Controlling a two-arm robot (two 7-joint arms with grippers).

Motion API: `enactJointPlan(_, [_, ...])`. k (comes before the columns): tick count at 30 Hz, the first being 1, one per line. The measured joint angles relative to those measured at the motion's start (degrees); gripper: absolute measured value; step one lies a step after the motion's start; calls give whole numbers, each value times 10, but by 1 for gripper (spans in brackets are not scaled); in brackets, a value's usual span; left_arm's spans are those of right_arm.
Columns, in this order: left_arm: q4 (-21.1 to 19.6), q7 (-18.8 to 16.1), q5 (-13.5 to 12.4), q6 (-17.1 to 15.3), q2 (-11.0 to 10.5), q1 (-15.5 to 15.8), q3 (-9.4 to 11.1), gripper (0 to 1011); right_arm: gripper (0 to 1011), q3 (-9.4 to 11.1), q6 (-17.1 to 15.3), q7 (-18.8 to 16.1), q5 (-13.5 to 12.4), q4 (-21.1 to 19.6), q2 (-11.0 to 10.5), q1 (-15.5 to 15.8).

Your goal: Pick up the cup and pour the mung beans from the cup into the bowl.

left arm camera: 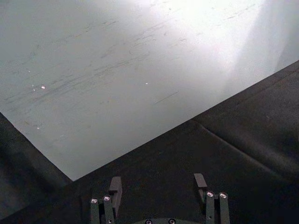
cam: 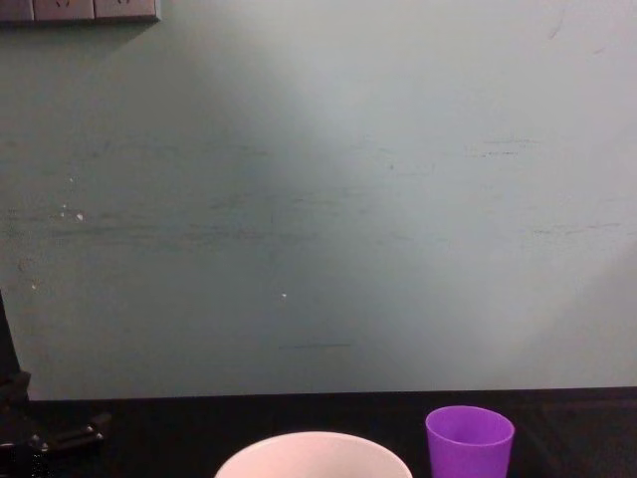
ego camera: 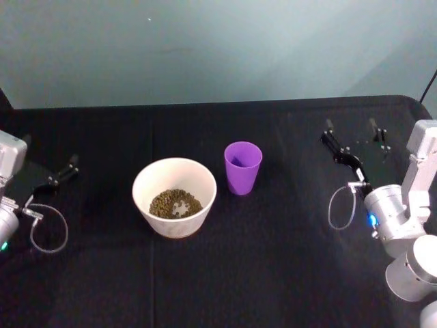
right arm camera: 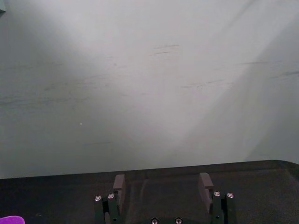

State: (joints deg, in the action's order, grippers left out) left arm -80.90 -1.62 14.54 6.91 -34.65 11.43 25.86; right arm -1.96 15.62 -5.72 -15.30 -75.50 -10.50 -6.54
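Beside bean-filled bowl (ego camera: pixel 174 196): upright cup (ego camera: pixel 242 167), seemingly emptied; both grippers, left (ego camera: pixel 63 175) and right (ego camera: pixel 355 145), spread wide, holding nothing; only parking left.

Cup (ego camera: pixel 242 166) just beside bowl (ego camera: pixel 175 195); open cloth (ego camera: pixel 293 260) btwn cup & right hand (ego camera: pixel 355 145).

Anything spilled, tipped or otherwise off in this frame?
Nothing spilled or tipped. The cup stands upright beside the bowl, and the mung beans already lie in the bowl. The left gripper and right gripper sit open at the table's sides.
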Motion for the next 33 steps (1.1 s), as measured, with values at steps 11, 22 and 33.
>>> enactJointPlan(11, [0, 0, 0, 0, 0, 0, 0, 1000, 1003, 0, -1, 0, 0, -1, 0, 0])
enactJointPlan(22, [0, 0, 0, 0, 0, 0, 0, 1000, 1003, -1, -2, 0, -1, -2, 0, 0])
enactJointPlan(33, [0, 0, 0, 0, 0, 0, 0, 1000, 1003, -1, -2, 1, -1, -2, 0, 0])
